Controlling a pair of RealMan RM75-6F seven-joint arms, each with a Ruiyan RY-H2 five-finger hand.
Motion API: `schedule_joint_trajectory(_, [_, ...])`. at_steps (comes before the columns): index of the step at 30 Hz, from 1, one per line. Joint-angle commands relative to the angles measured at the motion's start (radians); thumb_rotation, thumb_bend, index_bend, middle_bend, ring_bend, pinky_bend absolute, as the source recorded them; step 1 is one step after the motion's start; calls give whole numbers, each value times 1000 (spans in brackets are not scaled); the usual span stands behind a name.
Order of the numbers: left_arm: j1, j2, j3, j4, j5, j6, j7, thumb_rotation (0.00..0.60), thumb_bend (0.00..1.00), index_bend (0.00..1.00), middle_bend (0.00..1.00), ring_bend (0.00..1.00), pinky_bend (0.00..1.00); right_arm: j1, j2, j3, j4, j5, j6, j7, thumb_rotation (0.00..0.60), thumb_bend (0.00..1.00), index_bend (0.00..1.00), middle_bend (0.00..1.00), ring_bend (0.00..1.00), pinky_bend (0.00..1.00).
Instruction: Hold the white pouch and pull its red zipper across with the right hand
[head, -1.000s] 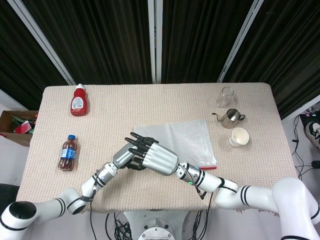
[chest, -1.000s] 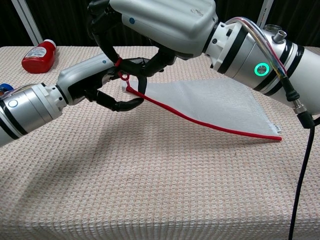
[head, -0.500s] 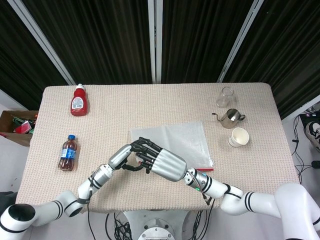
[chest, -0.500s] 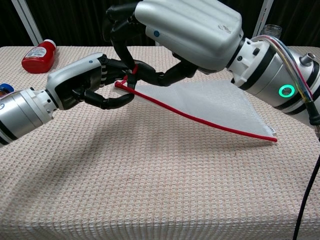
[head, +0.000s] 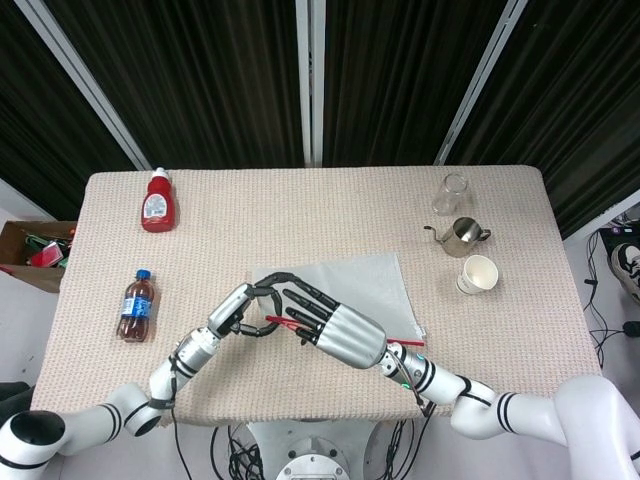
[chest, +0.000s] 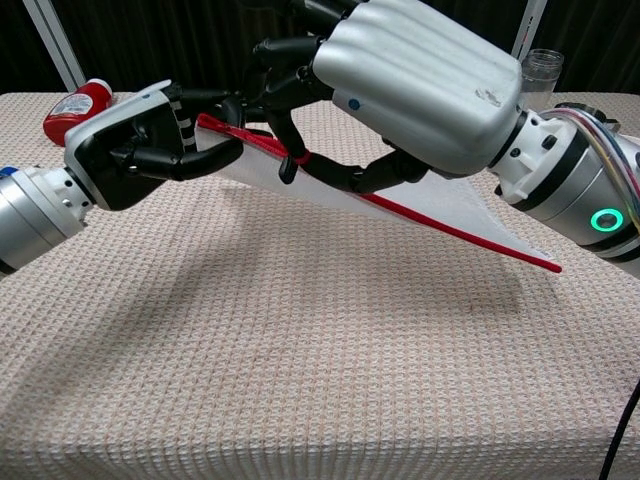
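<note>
The white mesh pouch (head: 375, 285) (chest: 455, 215) hangs lifted off the table, its red zipper edge (chest: 455, 232) running along its near side. My left hand (head: 240, 311) (chest: 140, 145) grips the pouch's left corner. My right hand (head: 335, 325) (chest: 400, 85) is just right of it, thumb and a finger pinching the red zipper pull (chest: 300, 158) a short way along the zipper. The pouch's right end (head: 415, 335) stays low near the table.
A cola bottle (head: 135, 305) and a red ketchup bottle (head: 157, 200) lie at the left. A glass (head: 452, 193), a metal pitcher (head: 462, 236) and a paper cup (head: 478, 274) stand at the right. A box (head: 30, 250) sits off the table's left edge.
My left hand has raised the pouch's left end and drawn it toward me. My right hand has moved the zipper pull a little to the right, away from the left hand.
</note>
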Motion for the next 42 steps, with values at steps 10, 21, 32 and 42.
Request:
schedule_joint_trajectory(10, [9,-4,-30,32,-35,-1,-16,600,446,632,187,98,121,-56,34,-26,-10,-12,35,-2,600,472,955,279,0,0])
schedule_joint_trajectory(21, [47,1,-56,61,-90,-9,9,600,450,641,187,98,121,-172,116,-99,-29,-16,93,-11,600,472,956,281,0,0])
schedule_joint_trajectory(32, [99,-4,-57,100,-127,-28,72,600,452,648,187,98,122,-329,199,-146,26,67,145,42,600,472,955,279,0,0])
schedule_joint_trajectory(42, [115,-10,-53,103,-119,-36,116,600,452,656,187,98,121,-383,210,-142,76,88,141,97,600,409,895,245,0,0])
